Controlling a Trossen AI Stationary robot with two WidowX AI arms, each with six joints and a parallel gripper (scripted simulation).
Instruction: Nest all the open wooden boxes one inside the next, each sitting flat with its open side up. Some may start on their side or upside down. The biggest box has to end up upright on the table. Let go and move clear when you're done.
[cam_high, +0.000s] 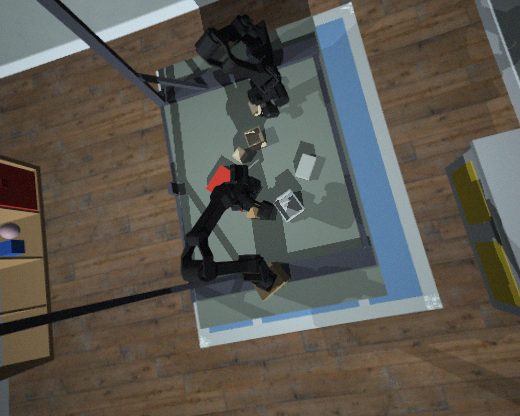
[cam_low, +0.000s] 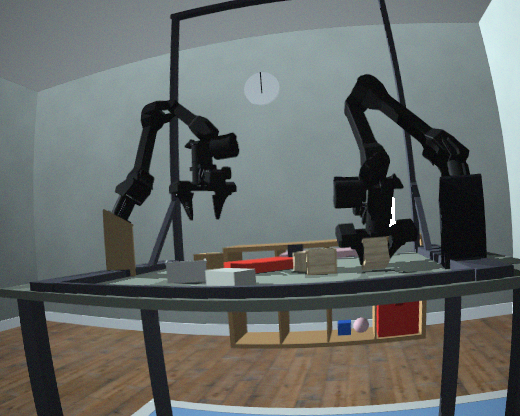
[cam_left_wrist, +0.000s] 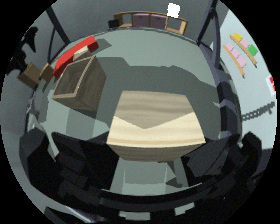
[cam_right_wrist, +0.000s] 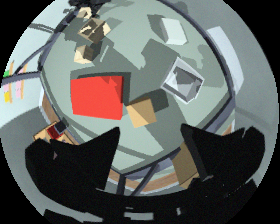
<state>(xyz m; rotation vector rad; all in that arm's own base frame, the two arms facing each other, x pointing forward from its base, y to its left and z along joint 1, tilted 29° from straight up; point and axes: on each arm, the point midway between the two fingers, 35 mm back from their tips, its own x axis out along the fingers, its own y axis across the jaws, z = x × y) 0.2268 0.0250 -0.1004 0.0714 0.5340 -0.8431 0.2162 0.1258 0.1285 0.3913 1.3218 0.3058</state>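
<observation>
"Three wooden boxes are seen; where?"

"One box (cam_high: 256, 109) (cam_low: 375, 253) (cam_left_wrist: 155, 125) is pinched by the left gripper (cam_high: 262, 112) (cam_low: 377, 250) (cam_left_wrist: 150, 127), upper centre of the top frame; its open side cannot be told."

"And the others?"

"An open box (cam_high: 254, 136) (cam_low: 322, 261) (cam_left_wrist: 96, 87) (cam_right_wrist: 94, 30) is seen near the top frame's centre, unnested; the small box (cam_high: 240, 154) (cam_low: 300, 261) (cam_right_wrist: 84, 53) is placed just beside it, lower left."

"The right gripper (cam_high: 254, 206) (cam_low: 204, 218) (cam_right_wrist: 151, 129)?"

"Its jaws are spread, with nothing gripped; it is held above the table (cam_high: 210, 125) (cam_low: 280, 301), left of centre in the exterior frame; the red block (cam_high: 219, 179) (cam_low: 257, 264) (cam_left_wrist: 70, 57) (cam_right_wrist: 97, 97) is seen left in its wrist frame."
</observation>
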